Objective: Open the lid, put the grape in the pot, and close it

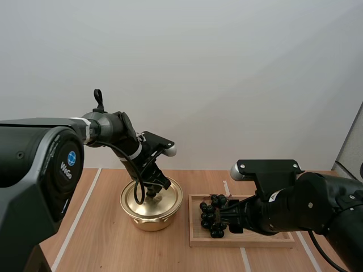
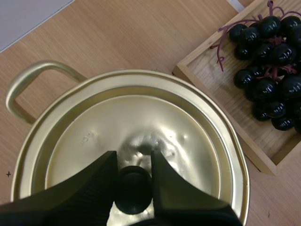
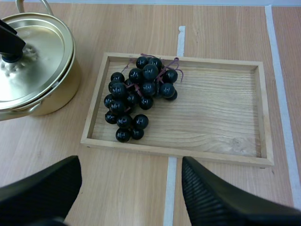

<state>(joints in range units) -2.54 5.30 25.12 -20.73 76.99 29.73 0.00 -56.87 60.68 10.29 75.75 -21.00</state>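
Pale wooden table (image 1: pixel 102 238) carries a golden pot (image 1: pixel 151 218) with its lid (image 2: pixel 94 141) seated on it, and my left gripper (image 2: pixel 134 159) has its two fingers pinched on either side of the lid's black knob (image 2: pixel 133 190). Just beside the pot stands a wooden tray (image 3: pixel 211 136), with the bunch of grapes (image 3: pixel 138 96) lying in the end nearest the pot. My right gripper (image 3: pixel 130 167) hangs over the tray's near rim, fingers spread wide and holding nothing, the grapes ahead of its tips and untouched.
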